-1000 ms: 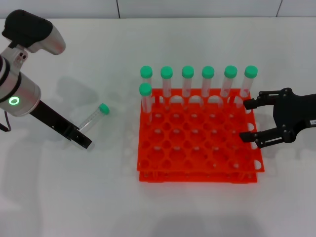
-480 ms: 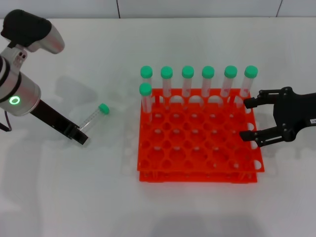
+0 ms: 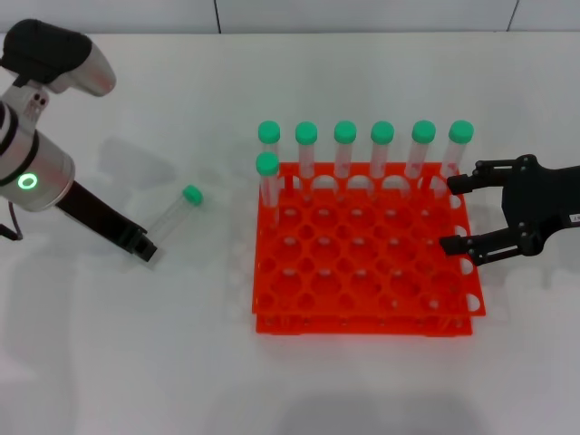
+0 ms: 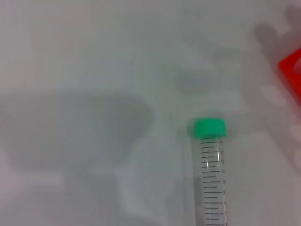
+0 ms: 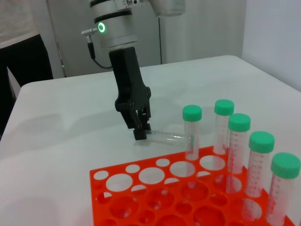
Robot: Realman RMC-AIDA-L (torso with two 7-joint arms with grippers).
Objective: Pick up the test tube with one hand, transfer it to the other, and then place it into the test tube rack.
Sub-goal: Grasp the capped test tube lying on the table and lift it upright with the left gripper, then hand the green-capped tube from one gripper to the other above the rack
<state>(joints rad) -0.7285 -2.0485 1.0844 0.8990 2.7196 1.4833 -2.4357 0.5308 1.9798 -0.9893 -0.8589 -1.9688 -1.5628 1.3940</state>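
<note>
One test tube (image 3: pixel 174 214) lies flat on the white table (image 3: pixel 136 353), green cap pointing far-right, left of the orange rack (image 3: pixel 362 263); left tool (image 3: pixel 145 251) sits low at the tube's tapered end, can't tell if its fingers are parted or closed. Right tool (image 3: pixel 459 213) hovers at the rack's right edge, fingers spread, holding nothing; seven capped tubes (image 3: pixel 344 149) stand along the rack's far side.

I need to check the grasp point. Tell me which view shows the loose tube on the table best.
The left wrist view: the tube fills it close up, green cap and printed scale clear. The head view shows the whole tube lying flat, small, by the left gripper. The right wrist view shows it distant behind the rack.
</note>
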